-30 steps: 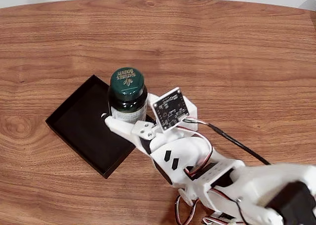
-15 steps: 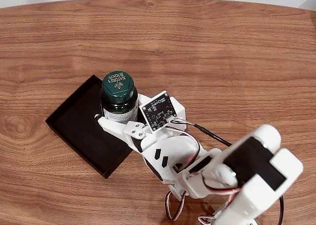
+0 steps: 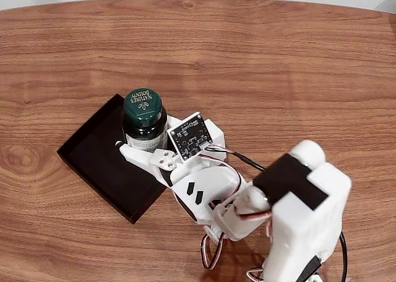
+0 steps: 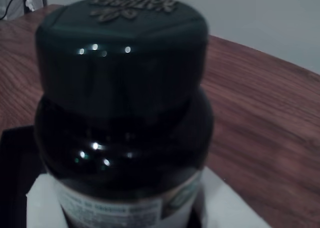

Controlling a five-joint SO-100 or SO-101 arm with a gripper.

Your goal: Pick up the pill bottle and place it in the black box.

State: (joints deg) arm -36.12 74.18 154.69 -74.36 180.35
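Claw (image 3: 143,147) is clamped on the pill bottle (image 3: 143,118), white fingers on either side of the label, bottle upright w/ green cap on top. Vs 1 s ago, claw + bottle have shifted left and slightly up in the fixed view: the cap sat over the black box's right corner then, now it's further in over the right part of the tray. Half a sec ago it was nearly where it is now, so the last shift is small. Arm's rear segment has also swung: it lay low at the frame's bottom right before, now a big white block w/ a black face stands up at bottom right.

Black box (image 3: 102,155) sits diamond-wise on the surface (image 3: 278,65), left of centre, its place unchanged. Whether the bottle's base touches the tray floor can't be told; claw hides it.

Surface is reddish-brown wood grain w/ a curved far edge; a pale strip of wall or floor beyond it.

Wrist view: the pill bottle (image 4: 122,113) very close, dark cap w/ raised lettering, dark shoulder, top of label, white claw parts low on both sides, a bit of the black box (image 4: 12,178) at lower left, a grey wall beyond the wood. Fixed view gives the tray and part of the arm, incl. the small circuit board (image 3: 187,136) on the wrist.
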